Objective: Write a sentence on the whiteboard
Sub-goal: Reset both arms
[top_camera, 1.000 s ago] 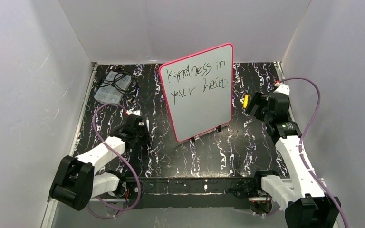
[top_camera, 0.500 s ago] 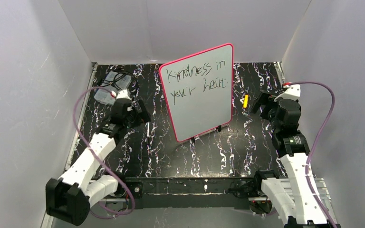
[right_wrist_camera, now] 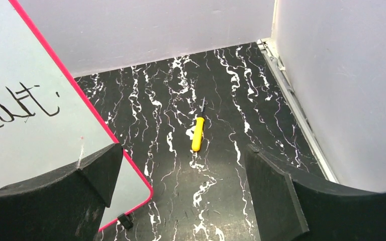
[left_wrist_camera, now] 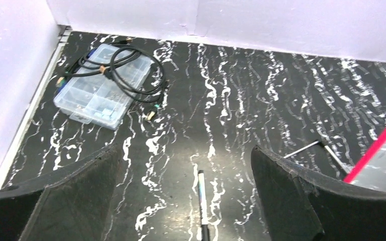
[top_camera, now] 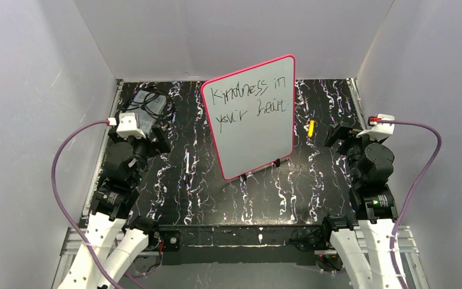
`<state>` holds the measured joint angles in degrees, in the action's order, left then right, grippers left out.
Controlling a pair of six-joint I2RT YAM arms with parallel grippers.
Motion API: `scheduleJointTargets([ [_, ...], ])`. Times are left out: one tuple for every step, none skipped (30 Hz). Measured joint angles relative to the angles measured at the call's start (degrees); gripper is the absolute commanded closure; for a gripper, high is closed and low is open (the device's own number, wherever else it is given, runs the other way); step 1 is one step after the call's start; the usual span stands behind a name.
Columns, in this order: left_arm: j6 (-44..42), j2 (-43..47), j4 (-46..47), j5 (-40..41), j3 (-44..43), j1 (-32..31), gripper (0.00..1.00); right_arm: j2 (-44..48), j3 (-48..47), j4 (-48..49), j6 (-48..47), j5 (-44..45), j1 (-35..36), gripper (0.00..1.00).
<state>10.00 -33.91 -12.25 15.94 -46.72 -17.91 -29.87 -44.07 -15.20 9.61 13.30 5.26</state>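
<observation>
The whiteboard (top_camera: pixel 249 132), white with a pink-red frame, stands upright mid-table on small black feet. The sentence (top_camera: pixel 249 99) reads "Kindness in your heart" in two dark handwritten lines. My left gripper (top_camera: pixel 158 136) hovers left of the board, open and empty (left_wrist_camera: pixel 185 150). A white-and-black marker (left_wrist_camera: pixel 201 201) lies flat on the table under it, touching neither finger, and shows as a thin white line (top_camera: pixel 187 161). My right gripper (top_camera: pixel 335 136) is raised right of the board, open and empty (right_wrist_camera: pixel 183 146). The board's edge (right_wrist_camera: pixel 30 100) runs beside its left finger.
A yellow-handled screwdriver (top_camera: pixel 311 127) lies right of the board (right_wrist_camera: pixel 197 133). A clear compartment box (left_wrist_camera: pixel 100 85) with a coiled black cable on it sits at the back left (top_camera: pixel 141 108). A thin metal rod (left_wrist_camera: pixel 301 149) lies near the board's foot. White walls enclose the table.
My left gripper opened and let go of the marker, which now lies on the table. Both arms have lifted and drawn back outward from the board.
</observation>
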Motion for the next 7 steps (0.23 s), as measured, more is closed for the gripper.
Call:
scheduleJointTargets([
  [-0.7, 0.4, 0.0, 0.4, 0.7, 0.0, 0.02, 0.5, 0.3, 0.3, -0.2, 0.1, 0.0, 0.01],
  [-1.5, 0.7, 0.0, 1.0, 1.4, 0.0, 0.02, 0.8, 0.5, 0.6, -0.3, 0.2, 0.0, 0.01],
  [-2.0, 0.7, -0.1, 1.4, 1.8, 0.0, 0.02, 1.0, 0.7, 0.9, -0.5, 0.3, 0.0, 0.01],
  [-2.4, 0.8, -0.1, 1.7, 2.1, 0.0, 0.02, 1.0, 0.8, 0.9, -0.6, 0.3, 0.0, 0.01],
  [-2.7, 0.8, -0.2, 2.0, 2.2, 0.0, 0.02, 1.0, 0.9, 0.9, -0.7, 0.4, 0.0, 0.01],
  [-3.0, 0.8, -0.2, 2.2, 2.2, 0.0, 0.02, 1.0, 0.9, 0.9, -0.7, 0.5, 0.0, 0.01],
  [-3.3, 0.8, -0.1, 2.4, 2.2, 0.0, 0.02, 1.0, 0.9, 0.9, -0.8, 0.5, 0.0, 0.01],
])
